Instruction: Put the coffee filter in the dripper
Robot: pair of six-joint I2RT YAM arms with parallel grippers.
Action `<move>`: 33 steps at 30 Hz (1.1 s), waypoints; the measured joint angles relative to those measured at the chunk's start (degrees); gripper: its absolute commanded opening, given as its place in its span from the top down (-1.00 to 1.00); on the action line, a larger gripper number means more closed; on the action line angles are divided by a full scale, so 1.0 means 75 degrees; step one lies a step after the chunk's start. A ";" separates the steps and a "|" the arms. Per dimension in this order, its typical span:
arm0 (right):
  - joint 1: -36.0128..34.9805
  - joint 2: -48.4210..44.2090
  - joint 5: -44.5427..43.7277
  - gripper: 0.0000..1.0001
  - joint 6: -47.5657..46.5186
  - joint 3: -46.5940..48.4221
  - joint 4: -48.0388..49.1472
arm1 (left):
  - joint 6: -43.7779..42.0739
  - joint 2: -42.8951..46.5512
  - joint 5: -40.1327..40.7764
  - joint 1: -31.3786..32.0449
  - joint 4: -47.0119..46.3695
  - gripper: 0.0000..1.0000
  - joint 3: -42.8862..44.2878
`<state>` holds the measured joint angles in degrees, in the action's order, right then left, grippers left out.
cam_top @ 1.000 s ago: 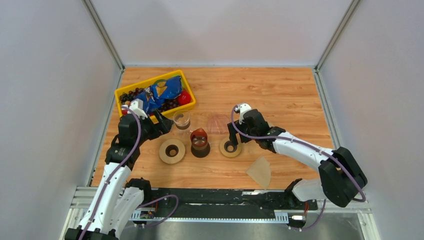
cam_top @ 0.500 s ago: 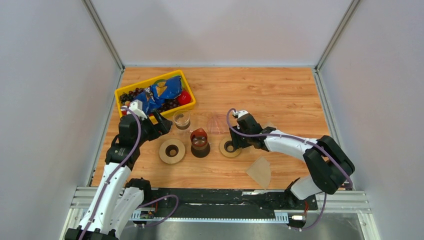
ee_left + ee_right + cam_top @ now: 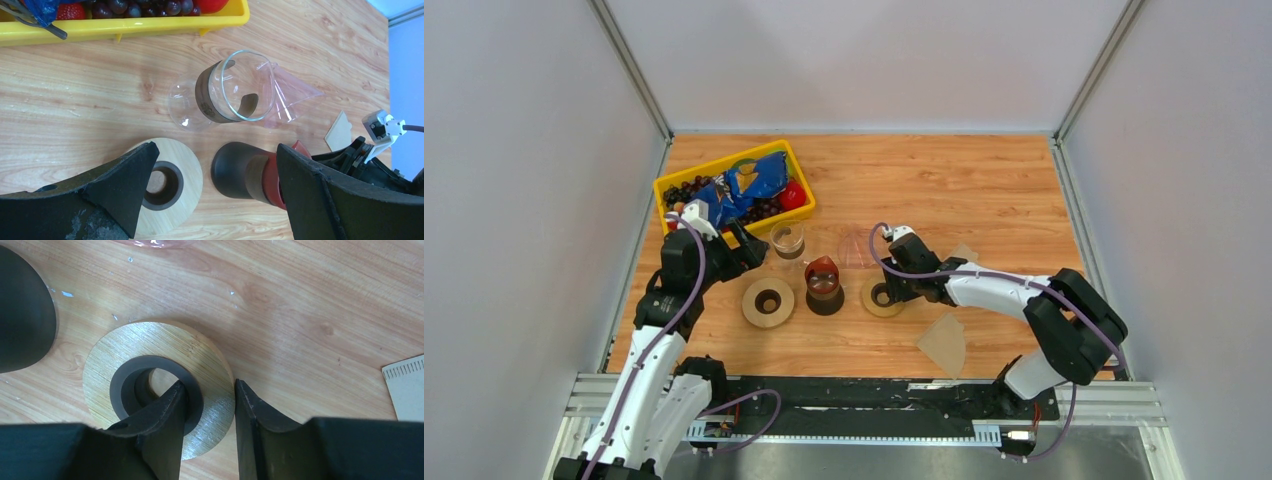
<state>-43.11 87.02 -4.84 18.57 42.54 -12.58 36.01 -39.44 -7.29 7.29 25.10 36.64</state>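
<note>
The filter [image 3: 944, 343] lies flat on the worktop [image 3: 984, 190], right of the red piece [image 3: 822, 272] and nearer my arms. Nothing is touching it. The dripper [image 3: 292, 95] stands upside down just behind and right of the red piece. Its mouth faces down, so I judge it cannot take the paper yet.

That would explain the right gripper [image 3: 209, 384]. It is down on the small ring [image 3: 140, 347] just right of the red piece, one finger in the dark hole and the other at the outer rim. The gripper has narrowed until the band fills the gap. I read that as a pinch on the ring, probably so it can serve as the cone's collar.

The left gripper [image 3: 216, 149] hangs wide and empty left of the red piece, looking down on the big ring [image 3: 187, 170]. I take it as parked clear of the right arm's work. A glass jug [image 3: 220, 95] sits just behind and left of the red piece.
</note>
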 measured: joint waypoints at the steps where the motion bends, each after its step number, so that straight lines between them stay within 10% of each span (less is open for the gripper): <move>1: -0.0009 -0.0003 -0.0006 0.53 0.0009 0.0006 -0.0006 | 0.0012 0.0000 -0.0020 0.0000 0.0000 -1.00 0.0000; 20: -0.0093 -0.1230 0.0659 0.72 -0.0038 0.2320 -0.1524 | 0.0047 0.0058 -0.0799 0.0000 -0.0087 -1.00 0.0000; 33: -0.0096 0.0530 0.1349 0.76 -0.0006 0.5438 -0.2649 | 0.0099 0.0251 -0.0959 0.0000 -0.0108 -1.00 -0.0032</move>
<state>-43.83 91.00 5.28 18.52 83.33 -32.45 36.75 -37.56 -14.48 7.29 24.29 36.40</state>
